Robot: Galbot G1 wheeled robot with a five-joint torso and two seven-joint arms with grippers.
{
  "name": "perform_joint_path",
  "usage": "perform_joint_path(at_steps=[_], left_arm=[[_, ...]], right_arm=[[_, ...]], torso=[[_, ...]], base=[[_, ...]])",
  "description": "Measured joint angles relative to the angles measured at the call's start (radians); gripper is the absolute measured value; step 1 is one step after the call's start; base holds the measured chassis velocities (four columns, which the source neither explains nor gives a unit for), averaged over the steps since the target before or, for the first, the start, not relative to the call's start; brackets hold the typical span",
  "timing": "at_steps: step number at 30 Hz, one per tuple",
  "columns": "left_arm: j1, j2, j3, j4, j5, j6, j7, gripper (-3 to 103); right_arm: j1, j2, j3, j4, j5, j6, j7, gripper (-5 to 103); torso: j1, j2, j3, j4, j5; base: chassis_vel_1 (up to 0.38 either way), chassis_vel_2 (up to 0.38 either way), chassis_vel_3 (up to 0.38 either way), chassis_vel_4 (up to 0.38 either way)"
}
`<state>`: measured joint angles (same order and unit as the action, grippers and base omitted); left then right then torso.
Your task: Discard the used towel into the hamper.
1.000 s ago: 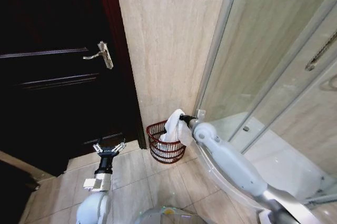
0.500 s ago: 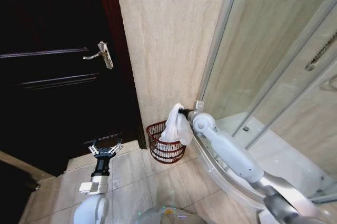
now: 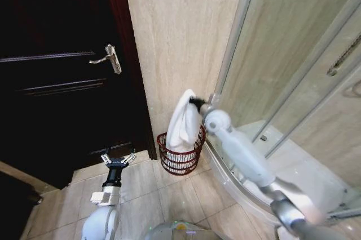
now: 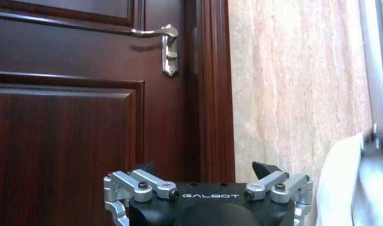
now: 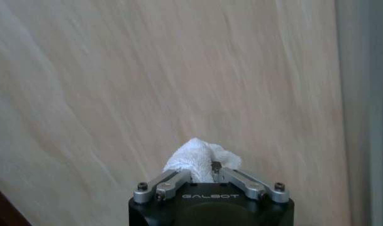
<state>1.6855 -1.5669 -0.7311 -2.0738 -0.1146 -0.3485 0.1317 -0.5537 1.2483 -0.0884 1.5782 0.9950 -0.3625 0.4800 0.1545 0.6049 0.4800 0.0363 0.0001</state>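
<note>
A white towel (image 3: 184, 121) hangs from my right gripper (image 3: 193, 101), which is shut on its top end and held above the hamper (image 3: 179, 161). The towel's lower end drapes down into the hamper's mouth. The hamper is a small round reddish-brown wire basket on the tile floor against the beige wall. In the right wrist view a bunch of towel (image 5: 199, 161) sticks out between the closed fingers, facing the wall. My left gripper (image 3: 118, 160) is open and idle, low over the floor before the dark door; its fingers (image 4: 266, 170) spread wide in the left wrist view, and the towel (image 4: 339, 183) shows at the edge.
A dark wooden door (image 3: 56, 82) with a metal handle (image 3: 110, 58) stands left of the hamper. A glass shower enclosure (image 3: 293, 76) with a raised white base (image 3: 293, 167) lies to the right. Beige floor tiles (image 3: 146, 195) spread in front.
My right gripper has risen with the towel, lifting it higher above the hamper so it hangs longer. The left gripper has barely shifted.
</note>
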Motion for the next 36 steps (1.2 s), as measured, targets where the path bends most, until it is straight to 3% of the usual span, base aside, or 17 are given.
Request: perform_joint_path(at_steps=[9,13,14,16,17,18,20,22,29,36], left_arm=[[-0.008,-0.005,0.002,0.010,0.006,-0.007,0.000,100],[-0.005,-0.012,-0.001,0.023,0.004,-0.027,0.000,100],[-0.005,-0.012,-0.001,0.023,0.004,-0.027,0.000,100],[-0.001,-0.010,-0.005,0.024,0.001,-0.033,0.000,100],[0.001,-0.009,-0.010,0.025,0.000,-0.039,0.000,100],[0.001,-0.009,-0.010,0.025,0.000,-0.039,0.000,100],[0.006,-0.012,-0.016,0.024,-0.001,-0.043,0.000,100],[0.013,-0.019,-0.018,0.021,0.002,-0.045,0.000,100],[0.018,-0.041,-0.021,0.009,0.014,-0.047,0.000,100],[0.025,-0.042,-0.036,0.010,0.013,-0.066,-0.003,100]], right_arm=[[-0.088,0.013,-0.030,-0.057,0.011,-0.025,0.012,3],[-0.103,0.014,0.016,-0.040,0.208,-0.181,0.086,3],[-0.103,0.014,0.016,-0.040,0.208,-0.181,0.086,3],[-0.095,0.014,0.036,-0.038,0.310,-0.253,0.160,3],[-0.081,0.014,0.054,-0.041,0.388,-0.306,0.236,3],[-0.081,0.014,0.054,-0.041,0.388,-0.306,0.236,3],[-0.057,0.006,0.071,-0.049,0.476,-0.361,0.325,3],[-0.038,-0.014,0.070,-0.053,0.535,-0.372,0.370,3],[0.004,-0.029,0.032,-0.134,0.545,-0.372,0.350,3],[0.057,0.022,0.014,-0.256,0.494,-0.373,0.308,3]], torso=[[0.000,0.000,0.000,0.0001,-0.0001],[0.000,0.000,0.000,0.0001,-0.0001],[0.000,0.000,0.000,0.0001,-0.0001],[0.000,0.000,0.000,0.0001,0.0000],[0.000,0.000,0.000,0.0002,0.0000],[0.000,0.000,0.000,0.0002,0.0000],[0.000,0.000,0.000,0.0002,-0.0001],[0.000,0.000,0.000,0.0001,0.0000],[0.000,0.000,0.000,0.0000,0.0000],[0.000,0.000,0.000,0.0002,-0.0001]], base=[[0.000,0.000,0.000,0.000],[0.000,0.000,0.000,0.000],[0.000,0.000,0.000,0.000],[0.000,0.000,0.000,0.000],[0.000,0.000,0.000,0.000],[0.000,0.000,0.000,0.000],[0.000,0.000,0.000,0.000],[0.000,0.000,0.000,0.000],[0.000,0.000,0.000,0.000],[0.000,0.000,0.000,0.000]])
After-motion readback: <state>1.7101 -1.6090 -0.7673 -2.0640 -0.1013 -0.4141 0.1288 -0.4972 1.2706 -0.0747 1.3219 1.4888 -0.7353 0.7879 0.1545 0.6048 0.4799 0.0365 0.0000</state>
